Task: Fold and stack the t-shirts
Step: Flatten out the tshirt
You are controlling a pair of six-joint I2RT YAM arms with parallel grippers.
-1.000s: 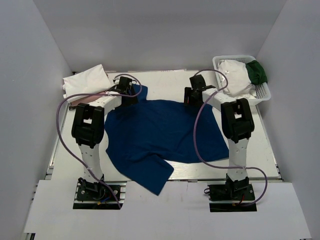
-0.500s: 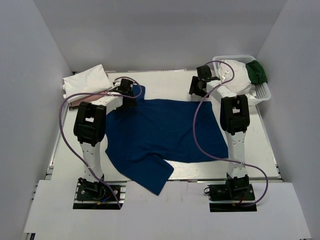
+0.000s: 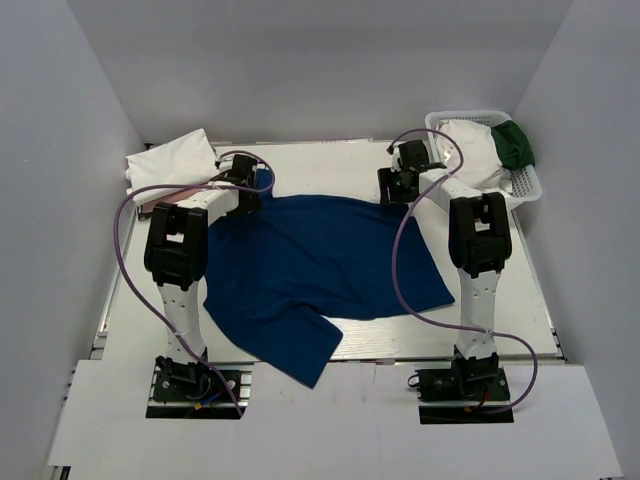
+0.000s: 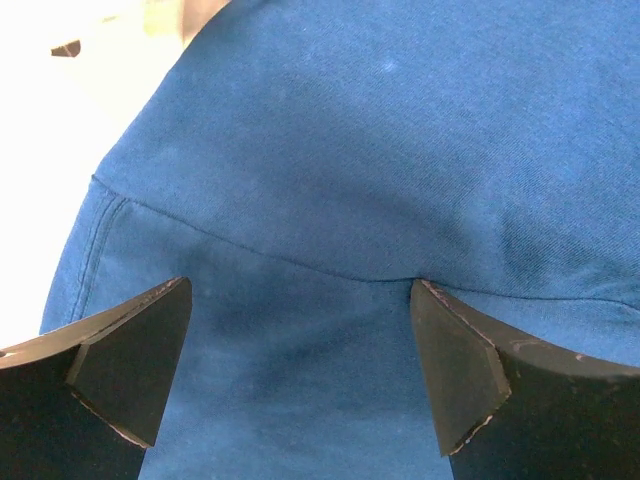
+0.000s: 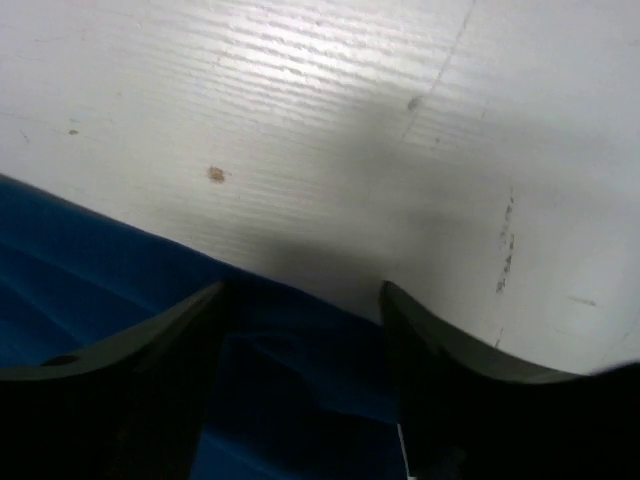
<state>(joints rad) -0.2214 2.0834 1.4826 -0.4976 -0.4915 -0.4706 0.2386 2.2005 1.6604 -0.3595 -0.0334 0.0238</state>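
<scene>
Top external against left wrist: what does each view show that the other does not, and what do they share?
Only top external: the basket holding a white shirt and a dark green shirt, a folded white cloth far left, and the right pincer at the far edge of the blue shirt. Only left wrist: a stitched seam in close-up, with the left pincer open over it. Both: the blue shirt.
</scene>
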